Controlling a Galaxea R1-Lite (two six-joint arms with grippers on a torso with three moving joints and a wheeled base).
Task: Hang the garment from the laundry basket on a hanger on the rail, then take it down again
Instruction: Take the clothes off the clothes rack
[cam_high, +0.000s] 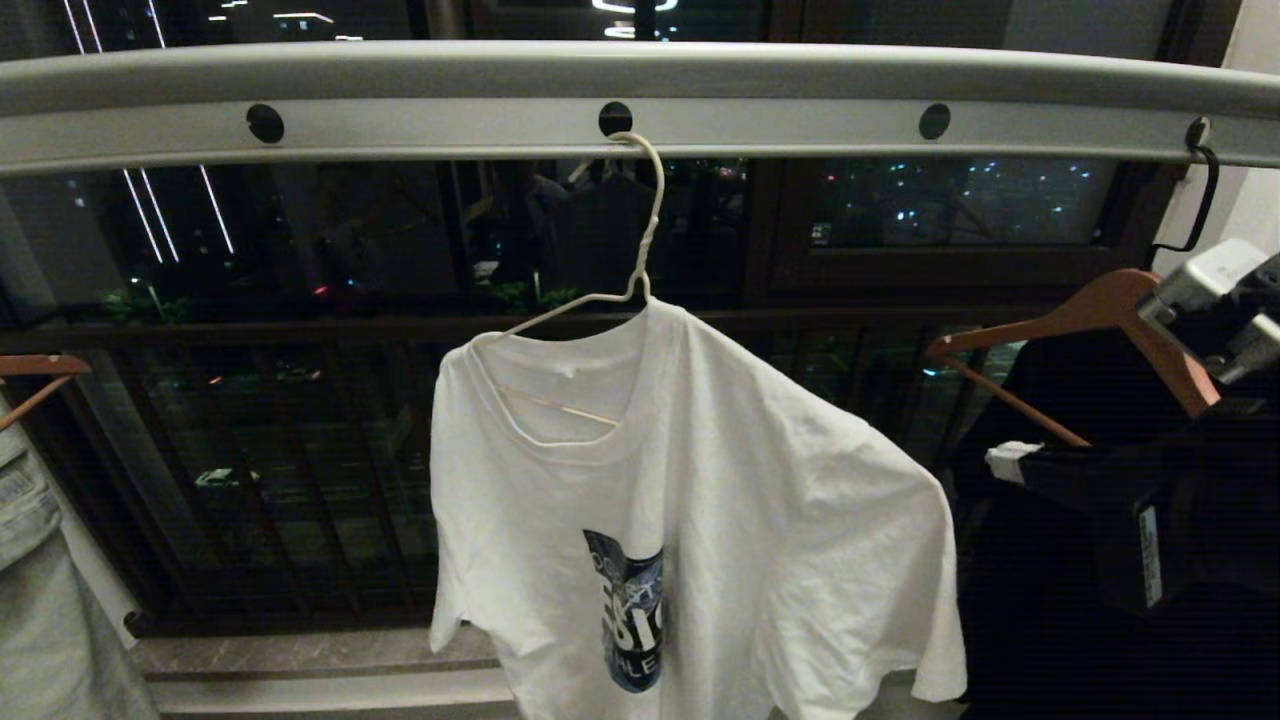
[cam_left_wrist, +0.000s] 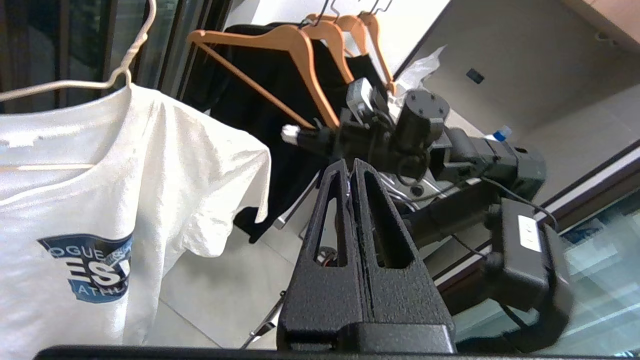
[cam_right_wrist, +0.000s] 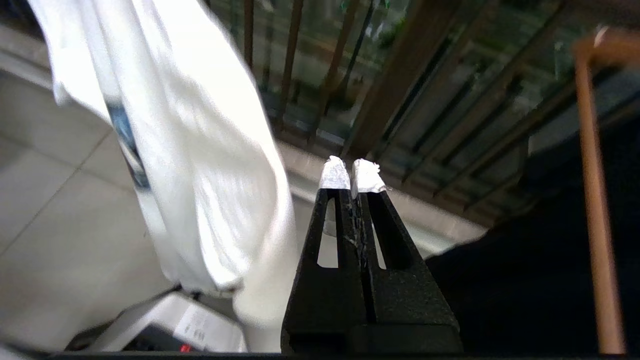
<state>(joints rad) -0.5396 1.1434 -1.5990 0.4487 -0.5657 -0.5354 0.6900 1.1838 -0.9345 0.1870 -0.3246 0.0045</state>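
Both claws are pinched shut on nothing. The right gripper (cam_right_wrist: 352, 172), its fingertips (cam_right_wrist: 334, 175) wrapped in white tape, hangs in the air off to the right of the white T-shirt (cam_high: 690, 500), near its drooping sleeve but not touching the cloth; from the head view only the taped tip (cam_high: 1008, 462) pokes out from the dark arm in front of the black garment (cam_high: 1040, 620). The left gripper (cam_left_wrist: 351, 167) sits lower and to the other side, its two black fingers pressed flat together and pointing toward the right arm.

The T-shirt is up on the white wire hanger (cam_high: 640, 250), whose hook is threaded through the middle round hole of the pale grey rail (cam_high: 640, 95). It hangs unevenly: the wire's left shoulder shows bare above the collar, while the cloth is bunched over the right shoulder and falls away in a long slope. The dark blue print with pale lettering faces outward low on the chest.

To the right, a brown wooden hanger (cam_high: 1090, 320) carries the black garment, hung from a dark hook at the rail's far right hole. At the left edge another wooden hanger (cam_high: 35, 375) holds a pale blue denim piece (cam_high: 40, 590). Behind everything runs the dark balcony railing (cam_high: 300, 480), with city lights beyond the glass.
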